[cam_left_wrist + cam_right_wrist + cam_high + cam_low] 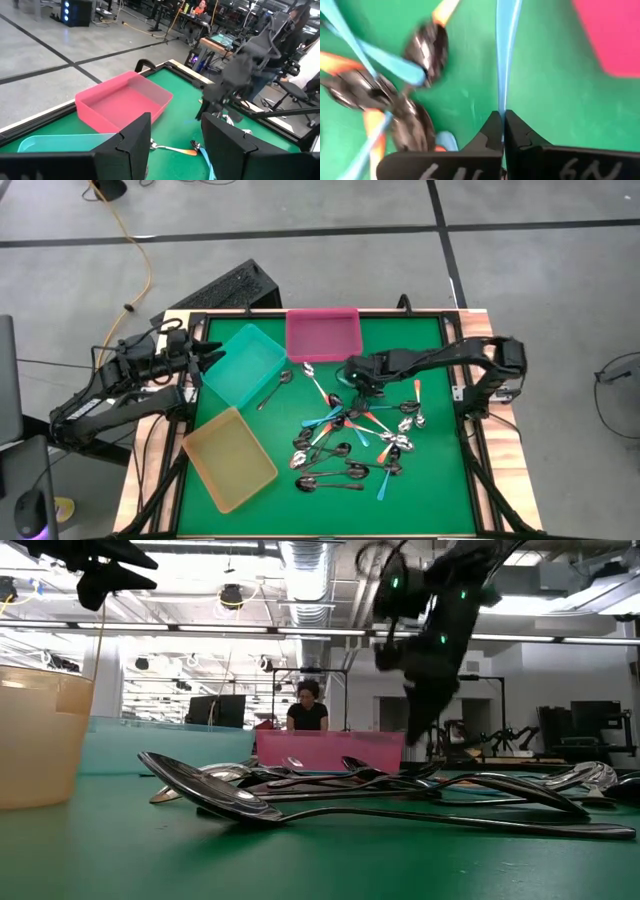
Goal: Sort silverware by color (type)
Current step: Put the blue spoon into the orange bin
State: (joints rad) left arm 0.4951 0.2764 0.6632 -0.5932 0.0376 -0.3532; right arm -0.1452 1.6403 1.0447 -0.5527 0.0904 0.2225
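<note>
Right wrist alone shows right claw [501, 122] pinching blue spoon [506, 55].

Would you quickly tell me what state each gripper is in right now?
Left gripper: part open, holding nothing, hovering by the teal tray.
Right gripper: shut on a light blue spoon handle, over the spoon pile.
</note>
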